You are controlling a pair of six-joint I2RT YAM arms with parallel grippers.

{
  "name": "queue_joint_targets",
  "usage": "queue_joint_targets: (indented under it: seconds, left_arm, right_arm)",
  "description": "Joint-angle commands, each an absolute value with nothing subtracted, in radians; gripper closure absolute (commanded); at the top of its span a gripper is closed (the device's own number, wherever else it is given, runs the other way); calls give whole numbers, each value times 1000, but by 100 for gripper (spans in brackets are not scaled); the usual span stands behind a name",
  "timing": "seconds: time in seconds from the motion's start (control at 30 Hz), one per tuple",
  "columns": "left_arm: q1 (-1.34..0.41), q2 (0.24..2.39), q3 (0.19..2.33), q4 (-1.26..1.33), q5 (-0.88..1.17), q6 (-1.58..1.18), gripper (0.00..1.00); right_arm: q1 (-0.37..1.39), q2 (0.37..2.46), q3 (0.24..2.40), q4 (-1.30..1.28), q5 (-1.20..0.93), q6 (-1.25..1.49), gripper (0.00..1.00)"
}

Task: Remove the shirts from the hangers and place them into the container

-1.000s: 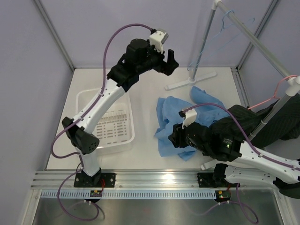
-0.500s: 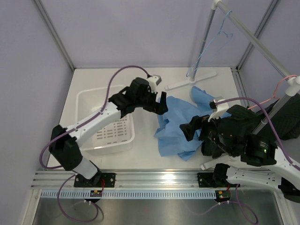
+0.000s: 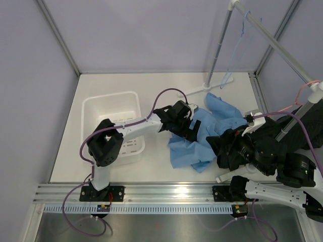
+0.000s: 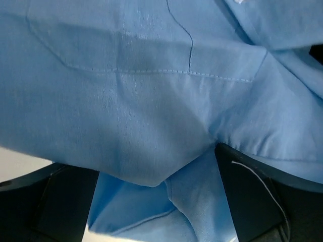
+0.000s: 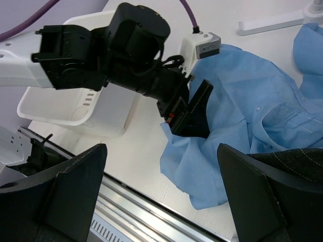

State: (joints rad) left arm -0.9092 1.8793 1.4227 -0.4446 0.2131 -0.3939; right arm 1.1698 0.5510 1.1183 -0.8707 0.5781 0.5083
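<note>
The light blue shirt lies crumpled on the table, right of the white container. My left gripper is pressed down into it, open, and a fold of blue cloth sits between its fingers. My right gripper hovers open and holds nothing, above the shirt's near right edge. The black pinstriped shirt hangs on the pink hanger at the right. The light blue hanger hangs bare on the rack.
The rack's grey pole runs diagonally at the back right and its white foot rests on the table behind the blue shirt. An aluminium rail lines the near edge. Lilac walls close off the sides.
My left arm swung down from above the container onto the blue shirt. My right gripper let go of the blue shirt, opened wide and drew back to the right. The blue hanger swung.
</note>
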Motion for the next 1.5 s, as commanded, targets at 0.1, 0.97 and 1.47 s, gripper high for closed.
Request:
queue_joint_targets:
  seconds: [0.1, 0.97, 1.47]
  left_arm:
    - [-940, 2017, 1562, -475, -13, -449, 1]
    - [-870, 1688, 1948, -393, -638, 119, 100]
    - [-743, 1375, 2146, -6, -595, 701, 100]
  right_arm:
    - [1178, 557, 1098, -861, 563, 525, 1]
    - [1178, 564, 1094, -858, 572, 520, 1]
    - [1178, 689, 1068, -724, 512, 451, 1]
